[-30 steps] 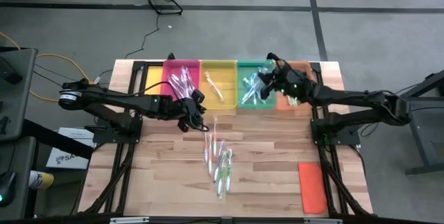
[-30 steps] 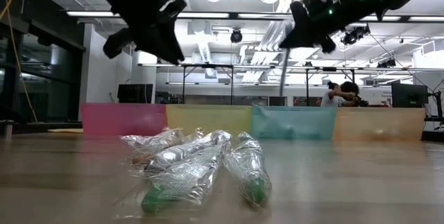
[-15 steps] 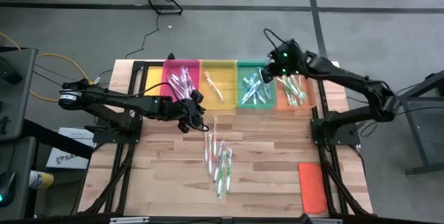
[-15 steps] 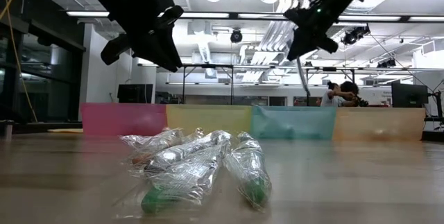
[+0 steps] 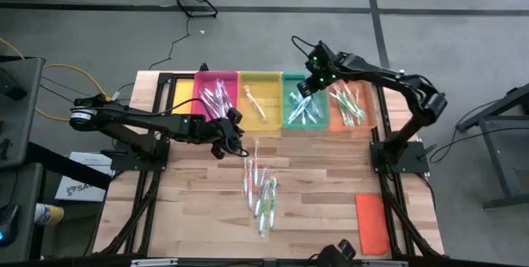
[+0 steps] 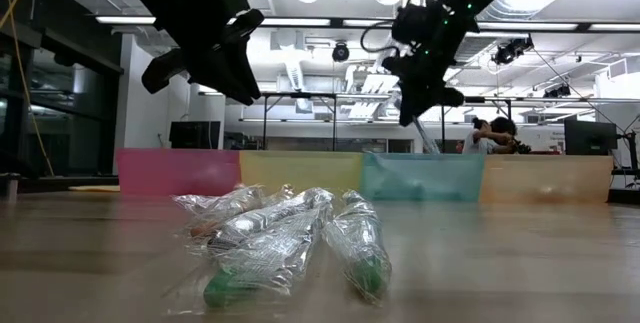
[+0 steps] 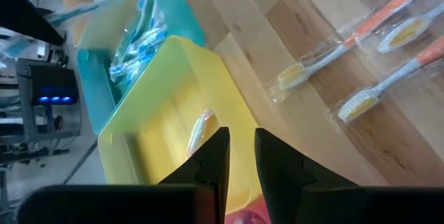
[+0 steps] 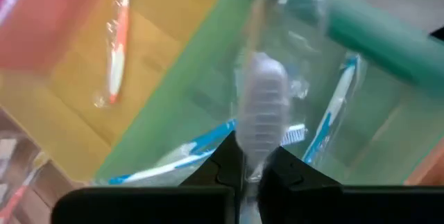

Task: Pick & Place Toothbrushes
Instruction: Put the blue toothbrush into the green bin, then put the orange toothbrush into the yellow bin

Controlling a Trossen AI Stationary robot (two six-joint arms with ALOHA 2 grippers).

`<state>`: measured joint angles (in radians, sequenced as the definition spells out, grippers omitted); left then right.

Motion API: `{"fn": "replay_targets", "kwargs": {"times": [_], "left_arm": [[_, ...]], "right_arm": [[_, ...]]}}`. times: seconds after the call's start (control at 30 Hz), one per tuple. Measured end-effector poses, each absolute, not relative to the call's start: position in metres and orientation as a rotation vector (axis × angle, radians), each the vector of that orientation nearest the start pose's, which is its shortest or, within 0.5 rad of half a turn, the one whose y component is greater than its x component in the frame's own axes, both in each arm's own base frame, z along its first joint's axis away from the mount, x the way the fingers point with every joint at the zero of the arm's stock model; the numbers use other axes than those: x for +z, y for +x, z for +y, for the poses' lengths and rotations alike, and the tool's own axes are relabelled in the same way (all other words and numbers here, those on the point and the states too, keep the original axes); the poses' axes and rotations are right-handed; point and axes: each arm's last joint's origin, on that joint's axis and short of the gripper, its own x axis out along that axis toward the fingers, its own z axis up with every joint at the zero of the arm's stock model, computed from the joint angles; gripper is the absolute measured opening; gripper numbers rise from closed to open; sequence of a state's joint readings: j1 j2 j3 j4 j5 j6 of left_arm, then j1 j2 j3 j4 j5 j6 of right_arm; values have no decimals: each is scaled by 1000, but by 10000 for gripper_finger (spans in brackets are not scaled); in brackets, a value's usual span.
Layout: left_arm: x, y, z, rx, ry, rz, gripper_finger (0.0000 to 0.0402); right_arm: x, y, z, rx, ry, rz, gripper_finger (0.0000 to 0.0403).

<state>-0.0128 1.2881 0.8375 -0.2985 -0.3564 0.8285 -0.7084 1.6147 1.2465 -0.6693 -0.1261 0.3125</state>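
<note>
Right end effector (image 5: 310,83) pinches a wrapped toothbrush (image 8: 260,109) above the teal tray (image 5: 291,120), clear of its rim; left end effector (image 5: 234,139), narrow and empty, hovers near-side of the pink and yellow trays.

2 dark, skinny arms; the right arm (image 5: 388,77) has tiny green lights, the left arm (image 5: 132,118) a silvery joint ring.

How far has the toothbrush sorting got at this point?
Done: toothbrushes lie in the pink, yellow, teal and orange trays. In hand: the right gripper holds a wrapped toothbrush over the teal tray. Left: a pile mid-table; the left gripper hovers beside it.
</note>
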Motion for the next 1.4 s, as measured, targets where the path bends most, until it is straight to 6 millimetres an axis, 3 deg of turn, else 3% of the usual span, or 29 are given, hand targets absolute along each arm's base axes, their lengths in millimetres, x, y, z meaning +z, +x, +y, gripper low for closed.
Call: {"fn": "replay_targets", "kwargs": {"times": [0.3,0.6,0.83,1.17,1.4], "left_arm": [[239,262,6,-10,904,844,65],[238,262,6,-28,889,844,65],[238,262,6,-29,885,845,65],[236,263,1,-196,884,790,65],[224,267,-1,-393,1051,794,65]], "right_arm": [[242,255,-215,-707,705,922,95],[259,241,-202,-694,696,965,187],[268,237,-158,-682,584,1001,197],[248,220,-82,-542,524,920,188],[235,212,-43,-428,492,915,188]]}}
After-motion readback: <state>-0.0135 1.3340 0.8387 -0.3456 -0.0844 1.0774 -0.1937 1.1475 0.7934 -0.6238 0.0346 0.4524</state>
